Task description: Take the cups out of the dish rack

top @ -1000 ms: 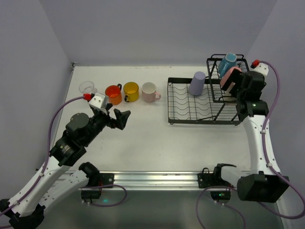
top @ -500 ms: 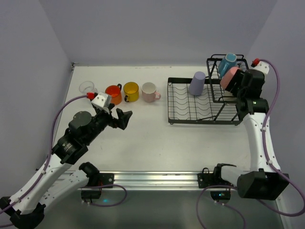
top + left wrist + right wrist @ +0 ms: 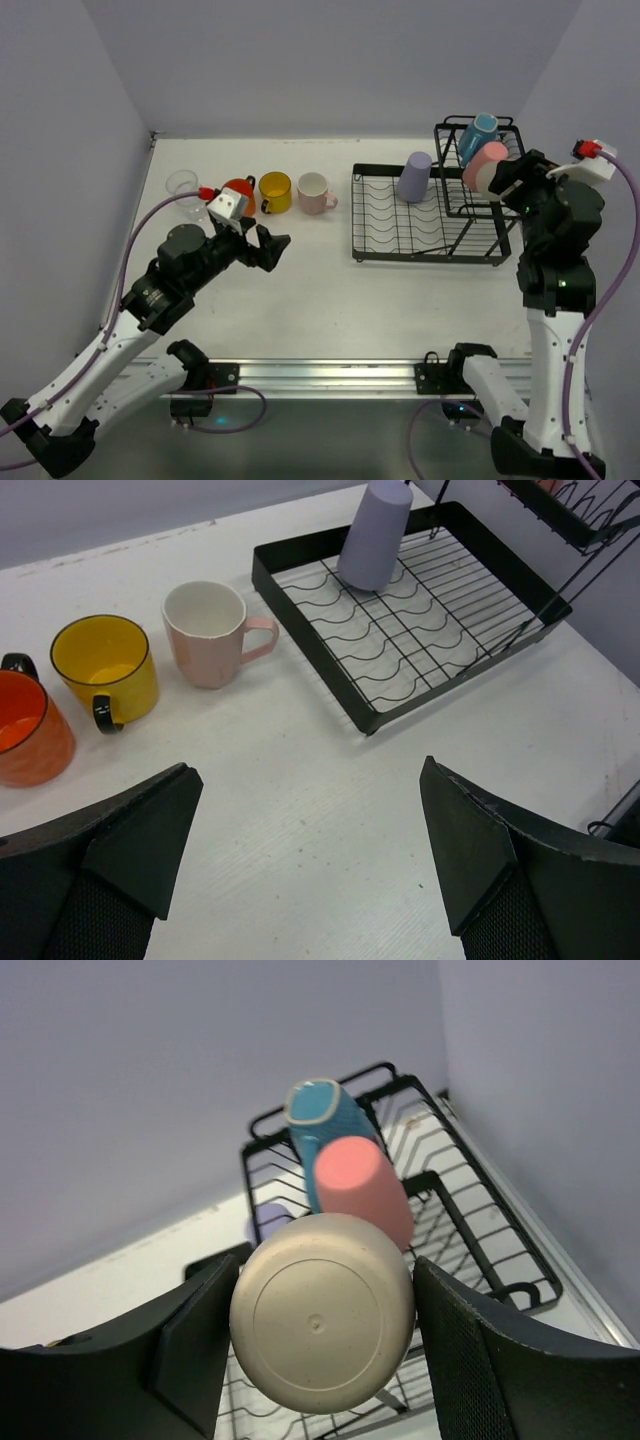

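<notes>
Top external: your right gripper (image 3: 497,181) is clamped on a cream cup (image 3: 486,180), which looks to be held just off the dish rack (image 3: 356,214) at the raised basket's near side. The blue mug (image 3: 481,130) and salmon-pink tumbler (image 3: 490,155) lean in that basket. The lavender tumbler (image 3: 413,175) stands mouth-down on the flat tray. The clear glass (image 3: 182,183), orange mug (image 3: 240,186), yellow mug (image 3: 274,190) and pale pink mug (image 3: 314,190) sit in a row on the table (image 3: 330,290), left of the rack. That row is likely the drop-off line. Your left gripper (image 3: 270,248) hangs over bare table, released.

Left wrist: fingers (image 3: 130,850) are spread wide with nothing between them. The camera faces bare table, with the lavender tumbler at the top edge of the view.

Right wrist: the cream cup's base faces the lens with the fingers (image 3: 195,1345) pressed on either side. It is a sideways grip, so the cup rides tilted. Basket wires lie close below, so get clear of them before swinging left.
</notes>
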Available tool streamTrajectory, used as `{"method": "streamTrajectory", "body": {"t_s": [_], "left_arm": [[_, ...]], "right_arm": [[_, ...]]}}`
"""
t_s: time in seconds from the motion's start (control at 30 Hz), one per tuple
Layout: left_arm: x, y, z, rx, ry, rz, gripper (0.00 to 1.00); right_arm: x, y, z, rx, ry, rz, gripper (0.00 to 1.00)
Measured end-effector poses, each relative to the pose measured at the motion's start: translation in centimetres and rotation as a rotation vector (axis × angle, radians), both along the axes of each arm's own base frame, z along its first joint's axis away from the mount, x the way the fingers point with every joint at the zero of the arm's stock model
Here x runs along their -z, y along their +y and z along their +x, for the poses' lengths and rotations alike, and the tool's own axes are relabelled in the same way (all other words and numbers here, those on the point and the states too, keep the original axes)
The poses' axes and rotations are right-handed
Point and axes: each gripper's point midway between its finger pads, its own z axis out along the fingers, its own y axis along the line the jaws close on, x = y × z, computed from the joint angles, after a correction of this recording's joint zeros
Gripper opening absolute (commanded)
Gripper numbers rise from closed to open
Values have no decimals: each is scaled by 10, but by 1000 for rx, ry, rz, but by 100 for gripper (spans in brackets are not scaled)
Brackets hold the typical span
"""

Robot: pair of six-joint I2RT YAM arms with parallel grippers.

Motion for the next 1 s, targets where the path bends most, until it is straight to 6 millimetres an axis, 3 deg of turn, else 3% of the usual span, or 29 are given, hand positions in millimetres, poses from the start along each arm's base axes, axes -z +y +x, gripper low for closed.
{"method": "streamTrajectory", "body": {"t_s": [0.13, 0.27, 0.43, 0.7, 0.83, 0.87, 1.0], "left_arm": [[-7, -12, -2, 50, 7, -44, 100], [-18, -31, -6, 129, 20, -127, 100], [-38, -71, -10, 291, 52, -281, 94], [-55, -112, -14, 482, 126, -486, 87], [-61, -118, -16, 522, 147, -545, 81], [-62, -119, -17, 529, 151, -558, 75], [-65, -120, -19, 545, 159, -583, 69]], "right_arm": [[-27, 26, -20, -122, -127, 41, 38], [-34, 60, -27, -297, -195, 108, 36], [-18, 111, -19, -561, -205, 252, 36], [28, 232, -16, -1025, -93, 532, 37], [40, 258, -13, -1127, -71, 636, 36], [41, 262, -12, -1142, -73, 657, 36], [35, 273, -10, -1213, -103, 726, 36]]}}
